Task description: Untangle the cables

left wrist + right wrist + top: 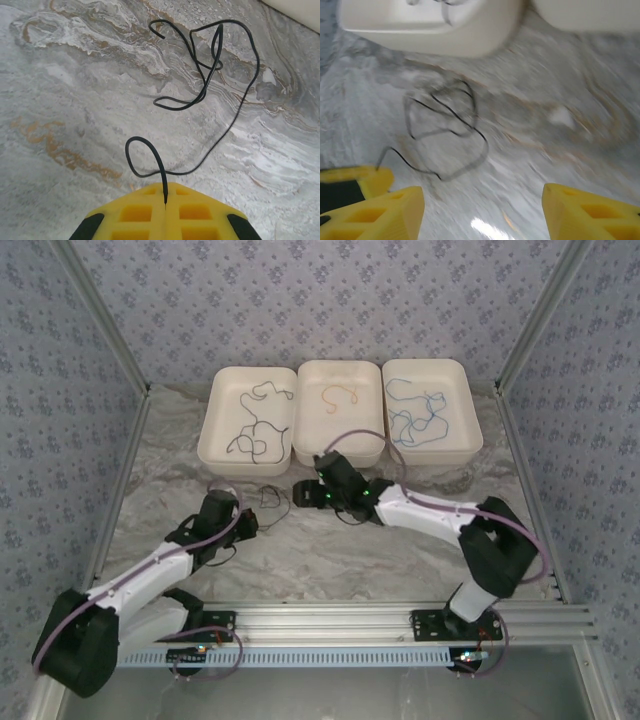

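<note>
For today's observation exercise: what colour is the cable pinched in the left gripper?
Black. The cable shows best in the left wrist view.

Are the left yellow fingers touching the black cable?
Touching. The left wrist view shows the black cable's end pinched between the shut left fingers.

Smooth blk cable (163,177), matt marbled table (75,100)

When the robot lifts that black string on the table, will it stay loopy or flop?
Probably flops: the black cable lies in loose loops on the table, so it should dangle. It looks thin, so likely light. The left gripper pinches one narrow spot, so it might slip.
</note>
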